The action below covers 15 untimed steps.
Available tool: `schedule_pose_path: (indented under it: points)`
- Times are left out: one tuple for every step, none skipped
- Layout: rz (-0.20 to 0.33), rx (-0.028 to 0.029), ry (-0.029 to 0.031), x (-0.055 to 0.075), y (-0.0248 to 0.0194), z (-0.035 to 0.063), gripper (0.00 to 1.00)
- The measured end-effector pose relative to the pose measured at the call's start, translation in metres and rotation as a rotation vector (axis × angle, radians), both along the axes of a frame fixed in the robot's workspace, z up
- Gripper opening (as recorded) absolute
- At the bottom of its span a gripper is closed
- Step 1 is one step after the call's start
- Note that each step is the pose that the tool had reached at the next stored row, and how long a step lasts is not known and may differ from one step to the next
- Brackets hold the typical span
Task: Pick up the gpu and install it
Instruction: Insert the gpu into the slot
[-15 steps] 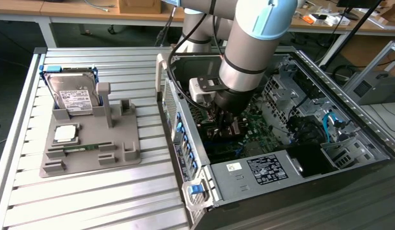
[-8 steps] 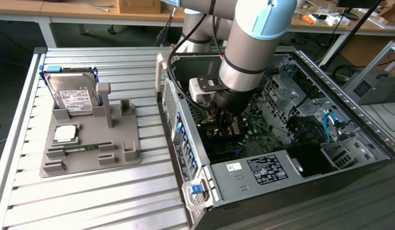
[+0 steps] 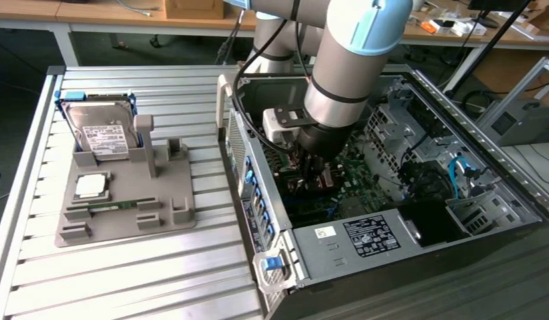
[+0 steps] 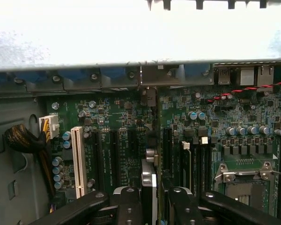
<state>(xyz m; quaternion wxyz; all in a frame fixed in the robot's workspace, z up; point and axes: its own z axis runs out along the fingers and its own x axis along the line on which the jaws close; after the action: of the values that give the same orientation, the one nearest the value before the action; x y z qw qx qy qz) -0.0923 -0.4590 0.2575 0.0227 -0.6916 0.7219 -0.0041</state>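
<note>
One slatted metal worktop (image 3: pixel 123 280) carries an open computer case (image 3: pixel 488 173) lying on its side on the exterior view's right and a grey parts holder (image 3: pixel 123 227) on the exterior view's left. The robot arm (image 3: pixel 354 60) reaches down into the case, over the green motherboard (image 4: pixel 122 140).

The gripper (image 4: pixel 153 197) hangs low above the expansion slots, and its jaws are partly closed, clamped on the gpu (image 4: pixel 149 180), which stands on edge between the black fingers (image 4: pixel 129 206). In the wrist view the card's thin edge runs straight away from the jaws toward the rear wall of the case, with its lower end down among the black slots, well to the right of the white slot (image 4: pixel 77 159). Whether it is fully seated in a slot cannot be told.

On the parts holder a silver hard drive (image 3: pixel 101 130) leans upright at the far end, and a small green memory stick (image 3: pixel 114 205) lies flat nearer the camera.
</note>
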Motion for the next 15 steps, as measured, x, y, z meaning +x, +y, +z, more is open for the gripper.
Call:
schedule_pose_path:
  points:
    - [0.000, -0.0001, -0.0002, 0.0000, 0.0000, 0.0007, 0.27]
    - [0.000, -0.0025, -0.0004, 0.0001, 0.0003, 0.0012, 0.27]
    - [0.000, -0.0059, -0.0004, 0.0001, 0.0006, 0.0014, 0.27]
    - [0.000, -0.0097, -0.0003, 0.0002, 0.0010, 0.0019, 0.27]
    - [0.000, -0.0136, -0.0001, 0.0002, 0.0013, 0.0025, 0.27]
    - [0.000, -0.0176, -0.0002, 0.0003, 0.0019, 0.0032, 0.27]
    - [0.000, -0.0220, 0.0000, 0.0002, 0.0023, 0.0044, 0.27]
    - [0.000, -0.0243, 0.0001, 0.0003, 0.0029, 0.0053, 0.27]
    - [0.000, -0.0253, 0.0001, 0.0003, 0.0030, 0.0056, 0.27]
    - [0.000, -0.0253, 0.0001, 0.0003, 0.0030, 0.0056, 0.27]
    - [0.000, -0.0253, 0.0000, 0.0003, 0.0030, 0.0056, 0.27]
    - [0.000, -0.0253, 0.0000, 0.0003, 0.0031, 0.0055, 0.27]
    - [0.000, -0.0252, 0.0000, 0.0003, 0.0031, 0.0055, 0.27]
    - [0.000, -0.0253, 0.0000, 0.0003, 0.0031, 0.0056, 0.27]
    - [0.000, -0.0253, 0.0000, 0.0003, 0.0031, 0.0055, 0.27]
